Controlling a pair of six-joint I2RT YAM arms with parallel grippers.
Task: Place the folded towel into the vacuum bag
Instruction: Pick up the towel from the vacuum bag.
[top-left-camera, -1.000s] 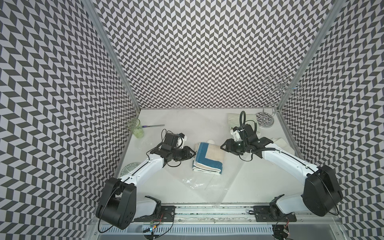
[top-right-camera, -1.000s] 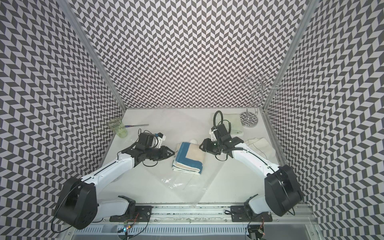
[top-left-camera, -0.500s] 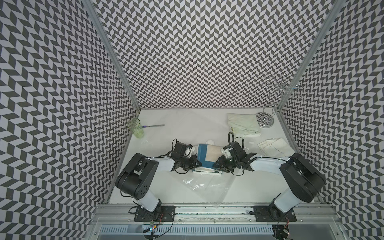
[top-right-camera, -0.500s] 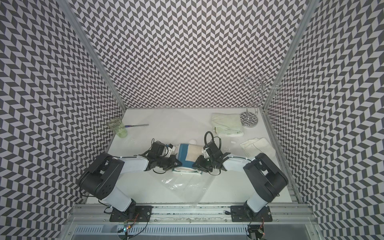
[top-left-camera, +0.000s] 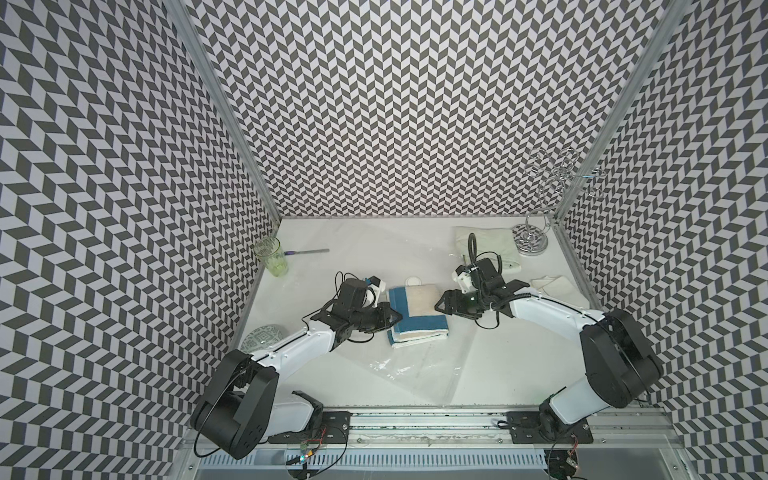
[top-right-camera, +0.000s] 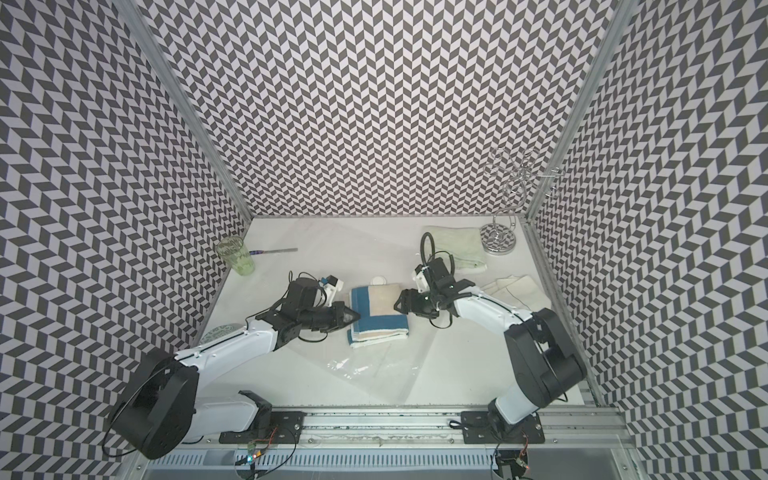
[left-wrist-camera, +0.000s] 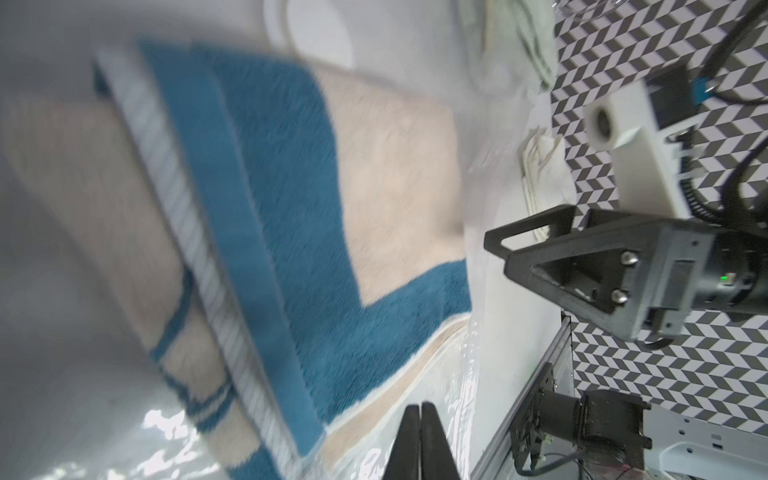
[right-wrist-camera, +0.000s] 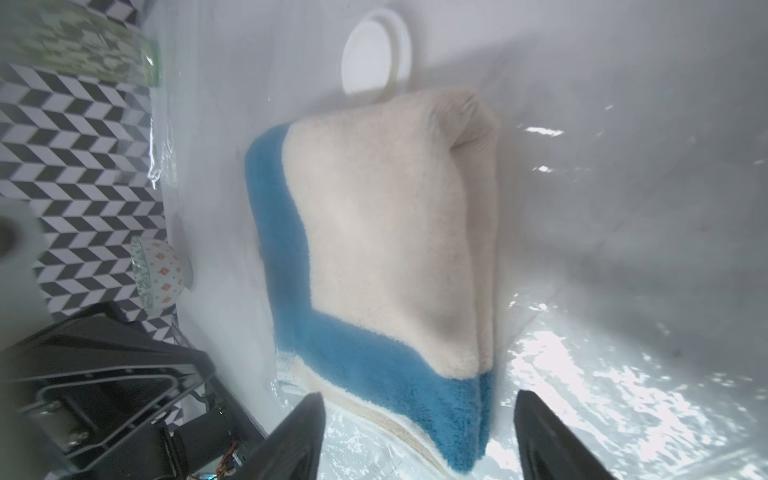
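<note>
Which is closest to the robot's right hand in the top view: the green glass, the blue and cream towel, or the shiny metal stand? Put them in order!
Starting from the right hand, in a top view:
1. blue and cream towel, right beside it, mid-table.
2. metal stand, in the back corner on its own side.
3. green glass, far across, by the left arm's wall.

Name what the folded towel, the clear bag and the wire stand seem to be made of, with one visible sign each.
folded towel: soft terry-like cloth, matt; fuzzy pile shows.
vacuum bag: thin clear plastic, glossy; crinkles glint.
wire stand: probably polished metal; mirror-like base.
</note>
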